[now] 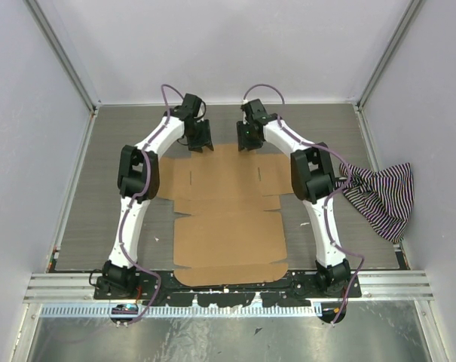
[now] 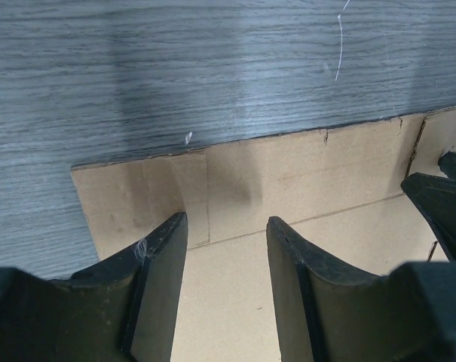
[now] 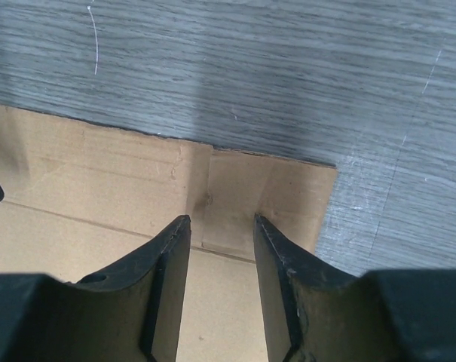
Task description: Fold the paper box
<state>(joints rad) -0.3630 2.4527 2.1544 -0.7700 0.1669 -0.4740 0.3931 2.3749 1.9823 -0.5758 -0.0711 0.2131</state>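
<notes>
The paper box (image 1: 228, 211) lies flat and unfolded on the grey table, a brown die-cut sheet with creases and flaps. My left gripper (image 1: 200, 143) hovers over its far left corner, open and empty; the left wrist view shows the far flap (image 2: 288, 181) between and beyond the fingers (image 2: 163, 279). My right gripper (image 1: 248, 142) hovers over the far right corner, open and empty; the right wrist view shows the corner flap (image 3: 265, 196) ahead of the fingers (image 3: 276, 279). The right gripper's fingers also show at the right edge of the left wrist view (image 2: 442, 204).
A black-and-white striped cloth (image 1: 382, 196) lies at the table's right edge beside the right arm. Grey walls enclose the table on three sides. A metal rail (image 1: 228, 283) runs along the near edge.
</notes>
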